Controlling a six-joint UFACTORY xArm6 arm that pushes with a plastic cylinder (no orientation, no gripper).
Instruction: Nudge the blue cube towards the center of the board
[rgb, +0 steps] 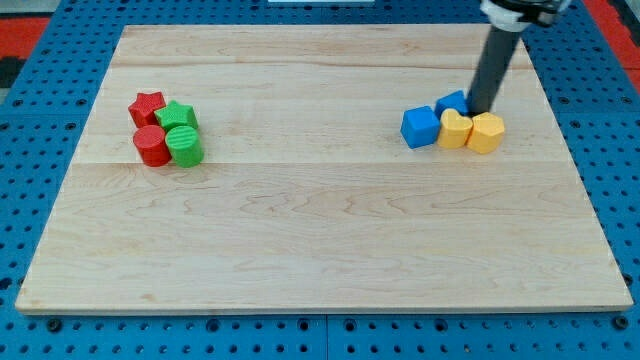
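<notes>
The blue cube (420, 127) sits at the view's right on the wooden board (320, 230), at the left end of a tight cluster. A second blue block (452, 102) lies just behind it to the right. A yellow block (455, 129) and a yellow hexagonal block (486, 132) touch in a row to the cube's right. My tip (479, 108) is at the end of the dark rod, right behind the yellow blocks and against the right side of the second blue block. It does not touch the blue cube.
At the view's left is another cluster: a red star (148, 106), a green star (177, 116), a red cylinder (152, 145) and a green cylinder (184, 145). A blue pegboard (40, 60) surrounds the board.
</notes>
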